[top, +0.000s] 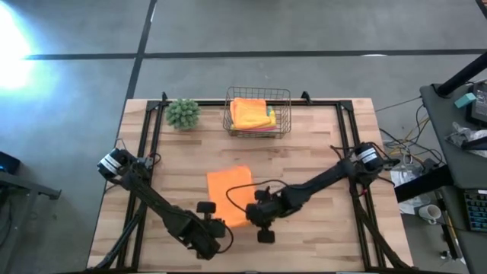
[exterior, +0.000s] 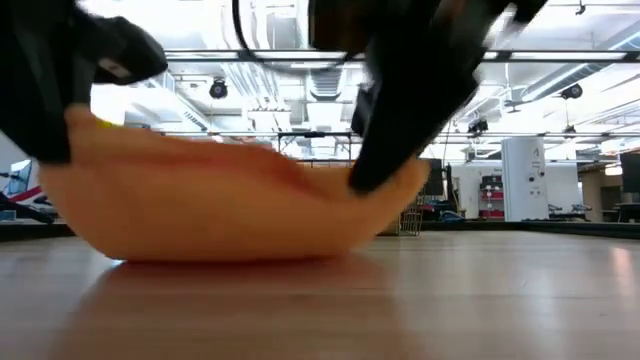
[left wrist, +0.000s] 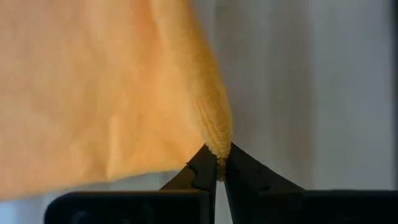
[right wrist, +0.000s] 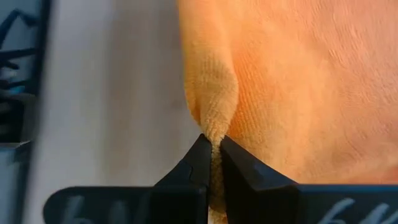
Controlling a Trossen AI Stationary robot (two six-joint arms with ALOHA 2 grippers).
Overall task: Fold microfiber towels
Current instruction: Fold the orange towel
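An orange microfiber towel (top: 228,190) lies in the middle of the table, with its near edge raised. In the low view the towel (exterior: 220,210) sags between two raised ends, and its middle rests on the table. My left gripper (top: 219,225) is shut on the towel's near left corner. My right gripper (top: 253,207) is shut on its near right corner. Both wrist views show orange cloth between shut fingertips, the left (left wrist: 219,163) and the right (right wrist: 212,152). My left gripper pinches the towel's corner (left wrist: 217,140) between its two fingertips, at a thick rolled edge. The corner is lifted off the table and the cloth hangs slack toward the middle. My right gripper pinches a bunched fold at the towel's edge (right wrist: 214,127) between its two fingertips. This end (exterior: 395,195) is lifted and the cloth sags down from it to the table.
A wire basket (top: 257,113) at the table's far middle holds folded towels, yellow and orange on top. A fuzzy green plant ball (top: 183,113) stands to its left. Bare wooden tabletop shows to the left and right of the towel.
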